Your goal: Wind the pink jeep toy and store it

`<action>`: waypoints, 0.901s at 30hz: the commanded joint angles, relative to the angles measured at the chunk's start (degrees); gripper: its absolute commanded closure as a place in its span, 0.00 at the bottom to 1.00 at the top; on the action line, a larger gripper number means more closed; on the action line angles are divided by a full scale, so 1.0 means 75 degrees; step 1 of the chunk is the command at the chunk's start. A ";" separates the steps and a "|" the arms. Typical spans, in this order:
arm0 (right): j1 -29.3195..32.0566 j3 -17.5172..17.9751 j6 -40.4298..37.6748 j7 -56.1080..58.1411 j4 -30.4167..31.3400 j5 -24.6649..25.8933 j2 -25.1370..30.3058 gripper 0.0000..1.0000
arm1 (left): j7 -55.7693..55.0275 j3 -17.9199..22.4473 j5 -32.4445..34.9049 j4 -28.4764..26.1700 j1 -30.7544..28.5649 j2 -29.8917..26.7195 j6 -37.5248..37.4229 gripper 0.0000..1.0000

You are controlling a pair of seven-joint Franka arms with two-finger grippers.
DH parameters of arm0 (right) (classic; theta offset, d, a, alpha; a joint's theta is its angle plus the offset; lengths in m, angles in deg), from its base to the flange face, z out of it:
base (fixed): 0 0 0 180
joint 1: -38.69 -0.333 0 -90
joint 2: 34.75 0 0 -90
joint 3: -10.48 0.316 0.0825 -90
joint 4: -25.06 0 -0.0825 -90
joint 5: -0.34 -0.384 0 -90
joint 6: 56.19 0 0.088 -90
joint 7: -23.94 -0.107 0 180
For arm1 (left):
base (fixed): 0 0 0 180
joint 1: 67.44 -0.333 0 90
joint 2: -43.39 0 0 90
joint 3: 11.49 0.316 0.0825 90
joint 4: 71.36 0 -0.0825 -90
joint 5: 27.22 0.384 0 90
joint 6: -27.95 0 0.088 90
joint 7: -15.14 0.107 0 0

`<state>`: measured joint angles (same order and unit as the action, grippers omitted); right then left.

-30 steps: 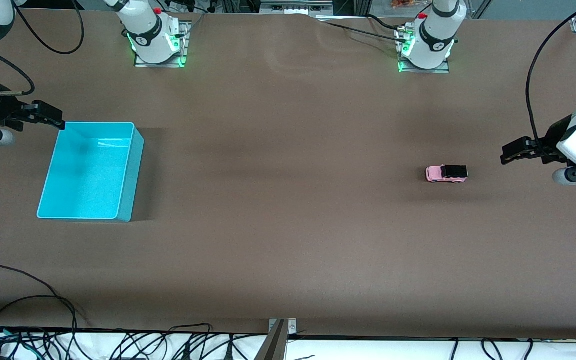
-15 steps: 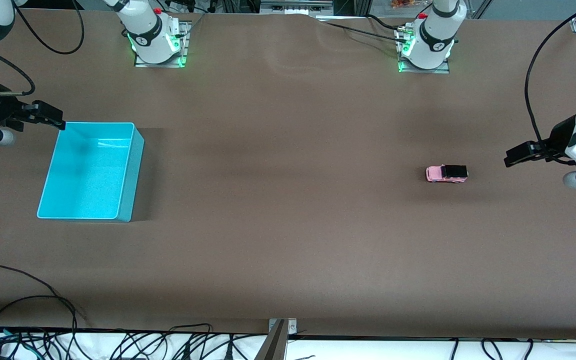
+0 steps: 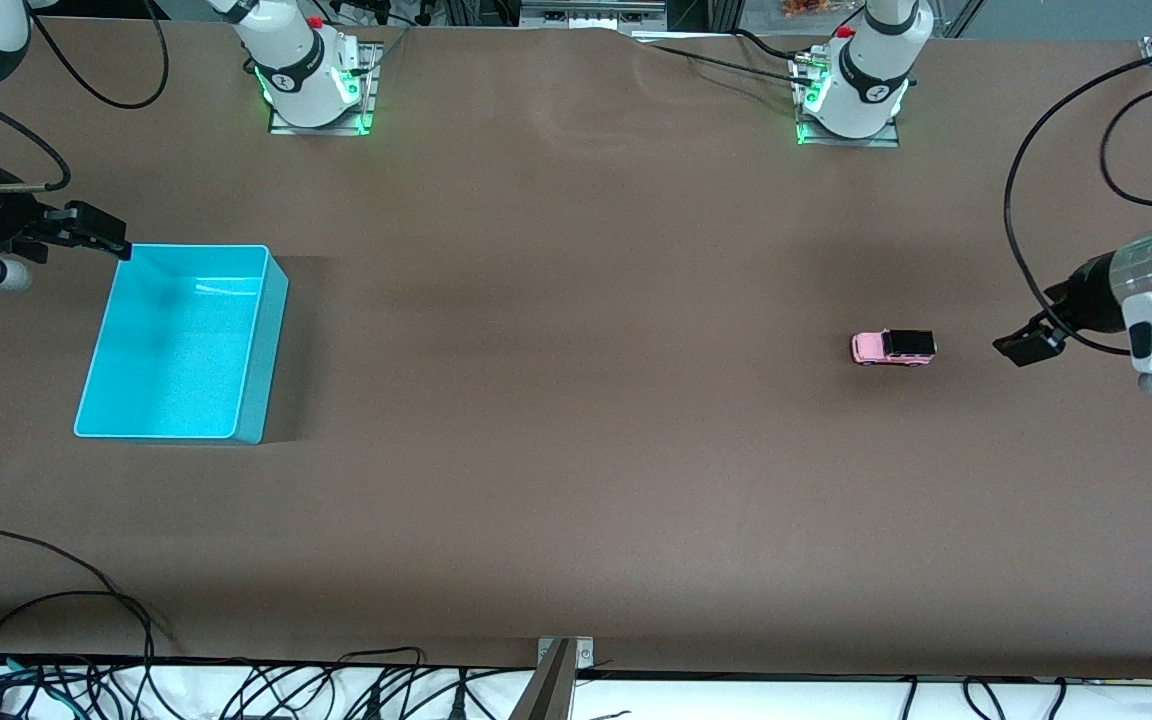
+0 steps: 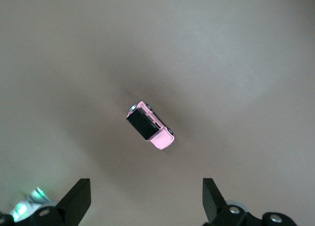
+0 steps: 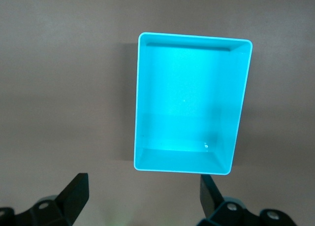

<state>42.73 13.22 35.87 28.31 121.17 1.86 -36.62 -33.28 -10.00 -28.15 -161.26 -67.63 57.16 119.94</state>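
Bare surface [image 3: 576, 400] rings the pink jeep toy [image 3: 893, 347] on every side; the cyan bin [image 3: 181, 342] stands well apart, its top unblocked.

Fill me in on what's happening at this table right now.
Nothing is held yet. The pink jeep toy sits on the table toward the left arm's end, and the left gripper hangs open in the air beside it, the jeep framed between its fingers in the left wrist view. The right gripper waits open at the corner of the empty cyan bin, at the right arm's end.
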 commanded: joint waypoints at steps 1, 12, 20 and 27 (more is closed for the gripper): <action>-0.0023 -0.0025 -0.0063 0.0062 -0.0112 0.0020 -0.0020 0.00 | -0.1510 0.0024 -0.0133 -0.0411 -0.0011 0.0028 0.0121 0.00; -0.0034 -0.0002 -0.0098 0.0062 -0.0077 0.0020 -0.0020 0.00 | -0.4007 0.0024 -0.0133 -0.2097 -0.0011 -0.0019 0.1667 0.00; -0.0081 0.0010 -0.0075 0.0050 -0.0112 0.0020 -0.0043 0.00 | -0.5063 0.0001 -0.0040 -0.3503 0.0048 -0.0019 0.3518 0.00; -0.0046 -0.0025 -0.0063 0.0062 -0.0123 0.0032 -0.0032 0.00 | -0.5110 -0.0011 0.0183 -0.4278 -0.0022 -0.0007 0.4597 0.00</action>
<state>42.30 13.28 35.77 28.31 121.17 1.86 -36.73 -70.05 -10.09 -28.05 -189.11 -67.56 58.32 149.59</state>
